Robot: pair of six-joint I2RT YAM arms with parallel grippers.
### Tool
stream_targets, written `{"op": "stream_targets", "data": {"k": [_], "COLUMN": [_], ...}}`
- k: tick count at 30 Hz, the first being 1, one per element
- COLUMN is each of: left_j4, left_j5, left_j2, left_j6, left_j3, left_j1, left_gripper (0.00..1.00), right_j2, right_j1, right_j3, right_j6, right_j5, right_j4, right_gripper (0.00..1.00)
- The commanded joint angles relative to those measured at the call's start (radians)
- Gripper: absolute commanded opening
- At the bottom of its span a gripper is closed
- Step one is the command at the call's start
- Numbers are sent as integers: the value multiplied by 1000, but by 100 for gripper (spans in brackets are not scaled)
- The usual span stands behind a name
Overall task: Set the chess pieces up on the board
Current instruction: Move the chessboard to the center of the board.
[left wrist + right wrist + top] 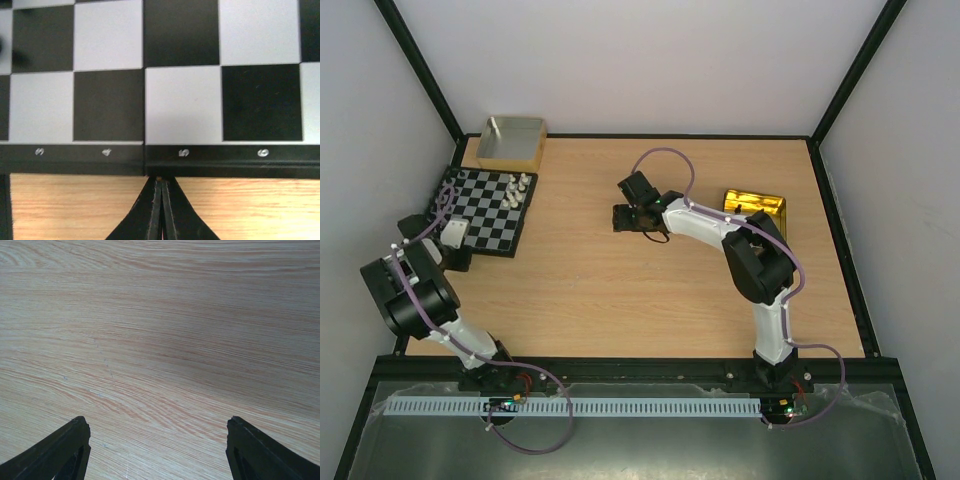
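The left gripper (160,192) has its fingers pressed together on nothing, tips at the near border of the chessboard (485,215), which lies at 10 o'clock on the table (620,290). A few cream chessmen (517,188) stand along the board's 3 o'clock edge; dark ones cannot be made out. A pale piece (495,127) seems to stand in the grey box (508,162) at 11 o'clock. The right gripper (155,450), fingers spread wide, hangs over bare wood near centre, the gold tin (755,208) at its 3 o'clock. Most squares look bare, but the setup is under way.
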State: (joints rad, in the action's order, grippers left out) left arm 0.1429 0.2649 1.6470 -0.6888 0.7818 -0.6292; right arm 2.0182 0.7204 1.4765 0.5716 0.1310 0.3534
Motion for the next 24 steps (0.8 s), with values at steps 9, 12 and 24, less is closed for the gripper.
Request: {"op": "stream_targets", "data": {"k": [9,12,24], "left_j4": [-9,-6,-19], "left_j5": [2,2,-26], "left_j2": [38,33,23], "left_j6": [58,75,148], "left_j3": [-15,-18,-15], "left_j1": [122,156,307], "left_gripper": [2,3,2], "right_j2": [-15,-17,-29], "right_j1": [-4,-7,-23], "right_j3": [-3,-4,-31], "right_j6": [-18,-19,-15], "right_j5": [-35,-36,-39], "right_j4": [15,16,-2], "right_gripper": [72,72,72]}}
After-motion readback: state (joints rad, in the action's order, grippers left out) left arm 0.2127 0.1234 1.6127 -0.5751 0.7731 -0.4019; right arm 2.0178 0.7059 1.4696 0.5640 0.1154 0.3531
